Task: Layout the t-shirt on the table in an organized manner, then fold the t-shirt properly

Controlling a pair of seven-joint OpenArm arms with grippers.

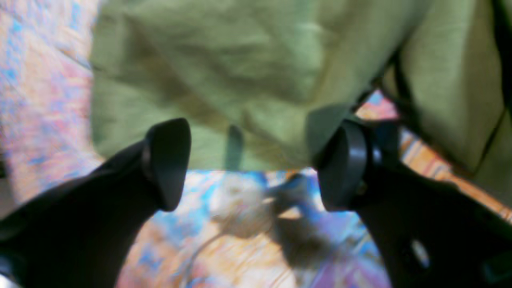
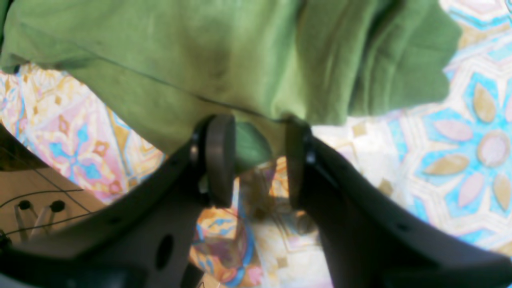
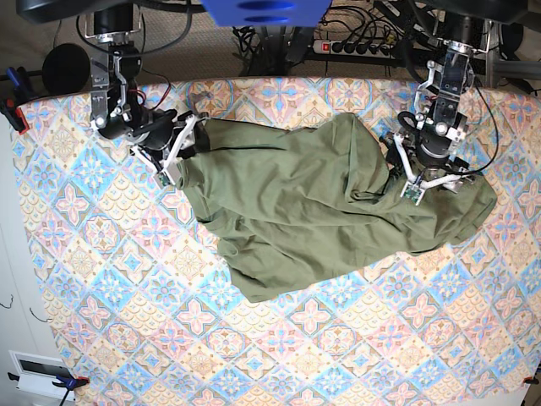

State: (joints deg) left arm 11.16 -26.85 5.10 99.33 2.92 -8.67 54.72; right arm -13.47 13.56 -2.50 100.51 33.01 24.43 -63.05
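One crumpled t-shirt [image 3: 313, 207] was spread across the table [image 3: 127, 321] from nine to three o'clock, its edge pinched by the right gripper [image 2: 256, 160] at nine, while the left gripper [image 1: 250, 164] was held released above it at three.

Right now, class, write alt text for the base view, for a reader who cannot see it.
A crumpled olive t-shirt lies across the patterned table. The right gripper pinches its edge on the view's left; the left gripper is over the cloth on the right.
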